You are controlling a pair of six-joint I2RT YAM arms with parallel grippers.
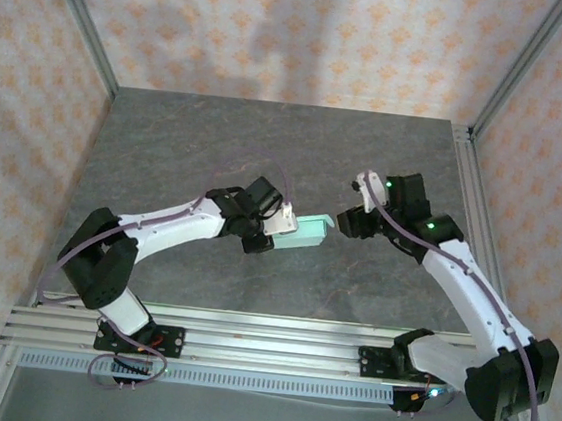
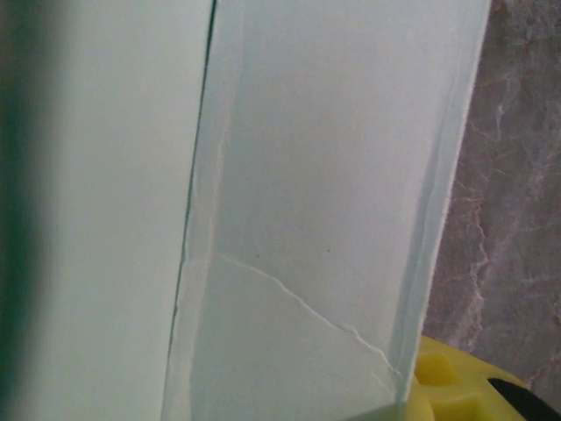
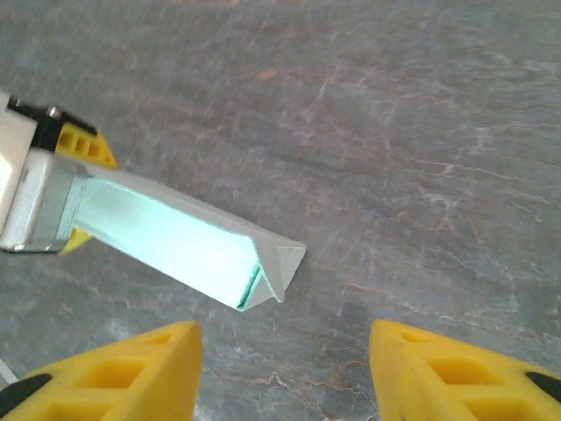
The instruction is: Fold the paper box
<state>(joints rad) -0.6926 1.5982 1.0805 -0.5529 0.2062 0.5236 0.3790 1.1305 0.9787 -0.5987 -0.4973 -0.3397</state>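
Mint paper box (image 1: 307,233) gripped by left jaws, right jaws parted, empty, near its tip

dark grey tabletop (image 1: 268,139) with pale marble veining across the middle of the overhead frame; seen again along the right edge of the left wrist frame and across the upper part of the right wrist frame. peach wallpaper (image 1: 300,32) with a repeating floral motif at top and both sides. slanted metal posts (image 1: 79,23) at upper left and upper right. ribbed aluminium rails (image 1: 277,346) along the bottom, slotted white strip (image 1: 243,380) just below.
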